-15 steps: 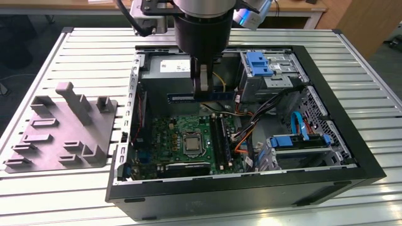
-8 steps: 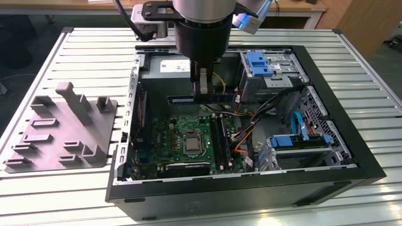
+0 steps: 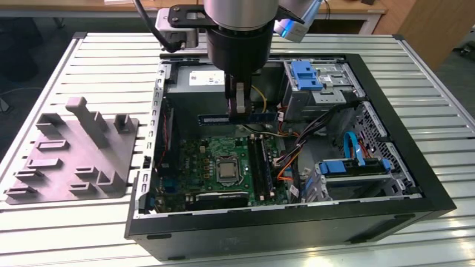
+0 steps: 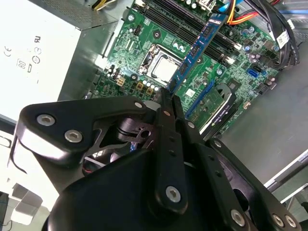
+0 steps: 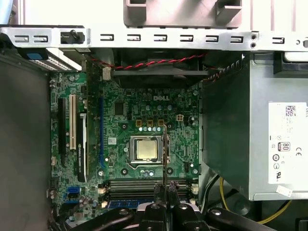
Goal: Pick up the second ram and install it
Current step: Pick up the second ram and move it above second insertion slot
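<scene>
The pick-up is done and the job stands at the install step: the gripper [image 3: 237, 111] is closed on the second ram [image 3: 215, 118], its fingers pinching the stick at about mid-length with both ends jutting free. The stick is carried on edge inside the open computer case [image 3: 282, 222], raised above the processor socket [image 3: 224, 167] and not yet touching the board. In the first wrist view the stick shows as a thin line running just beside the socket, on the side toward the power supply [image 3: 194, 78]. The memory slots [image 3: 260, 161] lie just beside the socket, on its side away from the grey fixture [image 3: 74, 156]. They run crosswise to the held stick, so by my reading seating it calls for about a quarter turn of the wrist. It also calls for a shift to a free slot, with the stick's edge squared to that slot before any downward press.
</scene>
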You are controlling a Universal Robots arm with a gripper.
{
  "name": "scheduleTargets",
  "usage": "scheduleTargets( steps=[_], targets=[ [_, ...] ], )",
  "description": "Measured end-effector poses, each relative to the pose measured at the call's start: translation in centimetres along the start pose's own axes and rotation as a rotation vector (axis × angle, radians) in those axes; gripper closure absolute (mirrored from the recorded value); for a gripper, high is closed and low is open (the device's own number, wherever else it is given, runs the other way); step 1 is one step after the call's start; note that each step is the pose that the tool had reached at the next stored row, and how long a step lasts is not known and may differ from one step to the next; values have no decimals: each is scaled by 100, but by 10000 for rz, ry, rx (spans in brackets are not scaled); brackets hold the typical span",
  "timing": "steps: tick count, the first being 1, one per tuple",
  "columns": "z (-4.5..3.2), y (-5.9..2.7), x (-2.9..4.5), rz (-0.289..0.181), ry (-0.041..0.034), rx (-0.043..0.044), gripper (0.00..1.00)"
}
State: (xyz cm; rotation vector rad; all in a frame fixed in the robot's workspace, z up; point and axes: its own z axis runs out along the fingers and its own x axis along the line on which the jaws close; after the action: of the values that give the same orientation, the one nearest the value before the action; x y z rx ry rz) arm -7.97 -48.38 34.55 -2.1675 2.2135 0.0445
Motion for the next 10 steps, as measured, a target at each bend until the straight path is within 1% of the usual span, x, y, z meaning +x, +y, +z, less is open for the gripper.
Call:
scheduleTargets(
  steps=[10],
  targets=[
    [20,0,1,1,-3,1,87]
  ],
)
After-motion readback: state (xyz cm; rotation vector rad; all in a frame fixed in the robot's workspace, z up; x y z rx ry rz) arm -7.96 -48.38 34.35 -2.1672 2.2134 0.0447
